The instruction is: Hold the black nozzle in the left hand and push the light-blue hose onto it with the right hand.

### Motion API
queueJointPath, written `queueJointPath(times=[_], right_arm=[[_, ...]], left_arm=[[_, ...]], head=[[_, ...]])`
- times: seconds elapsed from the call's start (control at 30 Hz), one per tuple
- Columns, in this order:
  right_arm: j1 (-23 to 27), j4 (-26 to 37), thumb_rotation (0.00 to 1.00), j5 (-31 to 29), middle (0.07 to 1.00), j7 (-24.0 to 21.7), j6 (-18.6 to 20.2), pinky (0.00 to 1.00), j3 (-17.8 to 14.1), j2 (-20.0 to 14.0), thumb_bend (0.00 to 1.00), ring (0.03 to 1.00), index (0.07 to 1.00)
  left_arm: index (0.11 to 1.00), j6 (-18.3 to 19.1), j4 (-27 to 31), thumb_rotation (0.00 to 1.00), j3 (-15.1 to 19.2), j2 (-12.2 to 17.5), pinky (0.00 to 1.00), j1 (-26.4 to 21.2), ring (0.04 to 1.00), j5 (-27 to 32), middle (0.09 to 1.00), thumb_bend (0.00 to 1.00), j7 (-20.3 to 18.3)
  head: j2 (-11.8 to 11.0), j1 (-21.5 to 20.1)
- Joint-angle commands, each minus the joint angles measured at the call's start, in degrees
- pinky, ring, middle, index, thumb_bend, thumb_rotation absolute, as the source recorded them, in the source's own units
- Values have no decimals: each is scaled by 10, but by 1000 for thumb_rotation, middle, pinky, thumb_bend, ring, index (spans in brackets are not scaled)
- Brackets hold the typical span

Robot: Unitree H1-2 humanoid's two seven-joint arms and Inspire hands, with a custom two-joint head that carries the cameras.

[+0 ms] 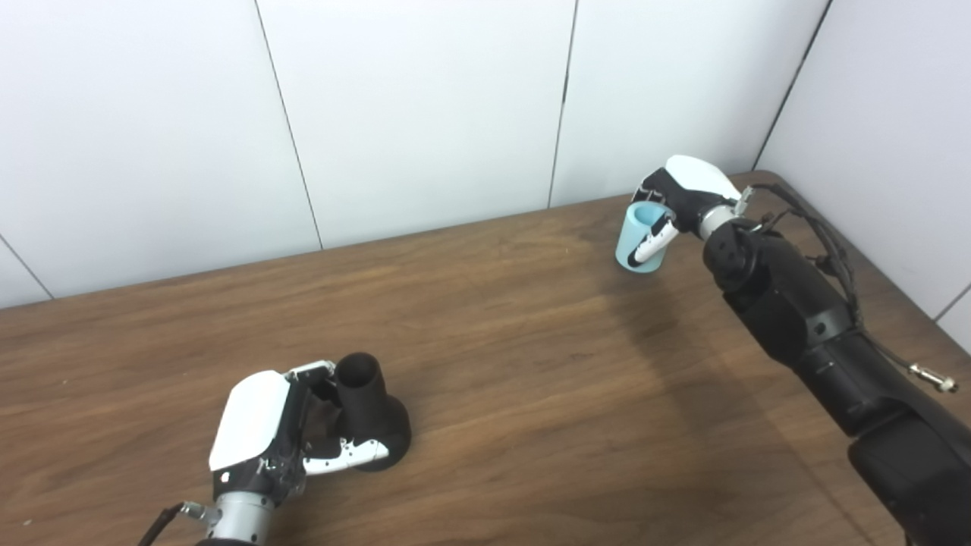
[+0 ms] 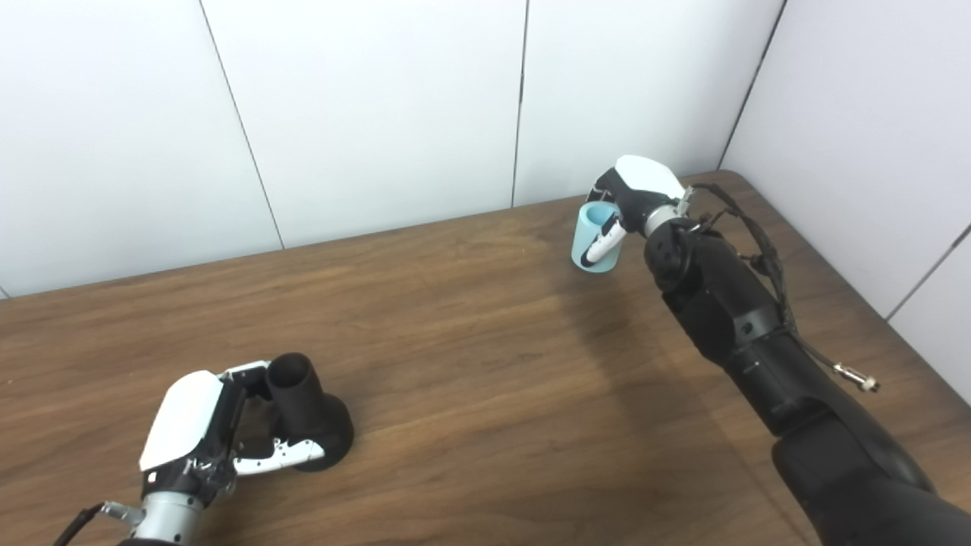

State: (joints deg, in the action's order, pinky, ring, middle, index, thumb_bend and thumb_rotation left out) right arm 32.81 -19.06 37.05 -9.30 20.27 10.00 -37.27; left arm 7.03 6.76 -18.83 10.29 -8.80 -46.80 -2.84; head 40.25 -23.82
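Nearest, we note the left hand [image 1: 277,432] wrapped around the black nozzle [image 1: 370,413], which stands upright on the wooden surface [image 1: 516,394], wide base down. Bare wood lies between the two hands. Far right, the right hand [image 1: 683,199] is clamped on the light-blue hose [image 1: 641,236], a short upright piece near the white wall panels [image 1: 425,106].

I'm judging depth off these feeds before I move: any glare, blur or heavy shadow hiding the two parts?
Left eye view: even, soft light, no glare; a faint broad shadow lies on the table beside the right arm; the black nozzle shows little surface detail against the left robot hand. Right eye view: the light-blue hose and right robot hand are sharp, no motion blur.
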Motion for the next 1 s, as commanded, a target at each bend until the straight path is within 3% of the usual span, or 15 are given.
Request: queueJointPath(times=[0.0, 0.2, 0.37, 0.5, 0.7, 0.87, 0.97], right_arm=[[12, 38, 0, 1, 496, 16, -14, 492, -14, -23, 522, 436, 484], [-19, 137, 0, 3, 517, 5, -14, 438, -30, -24, 520, 421, 477], [-42, 260, 0, 9, 529, -36, 23, 449, -37, -11, 518, 416, 472], [-56, 336, 0, 10, 531, -66, 20, 442, -23, 1, 517, 407, 472], [-83, 444, 0, -4, 515, -103, 26, 378, -22, 38, 516, 382, 494], [-98, 528, 0, -18, 524, -157, 54, 408, -15, 73, 516, 392, 484], [-106, 555, 0, -27, 519, -164, 47, 396, -11, 94, 516, 391, 494]], left_arm=[[473, 5, 5, 0, -3, 6, 648, 2, 608, -12, 514, 522, -6], [476, 7, 12, 0, -9, 0, 635, 7, 591, -18, 506, 523, -5], [478, 8, 5, 0, -17, -5, 618, 6, 586, -27, 503, 523, 2], [486, 15, 4, 0, -25, -13, 621, 7, 593, -40, 490, 524, 2], [479, 25, 6, 0, -37, -25, 620, 12, 597, -50, 505, 523, 6], [481, 29, 3, 0, -44, -34, 603, 12, 591, -58, 501, 523, 12], [478, 35, 3, 0, -50, -39, 597, 11, 587, -65, 506, 523, 13]], head=[[1, 3], [3, 40], [4, 75], [5, 102], [5, 134], [5, 155], [5, 165]])
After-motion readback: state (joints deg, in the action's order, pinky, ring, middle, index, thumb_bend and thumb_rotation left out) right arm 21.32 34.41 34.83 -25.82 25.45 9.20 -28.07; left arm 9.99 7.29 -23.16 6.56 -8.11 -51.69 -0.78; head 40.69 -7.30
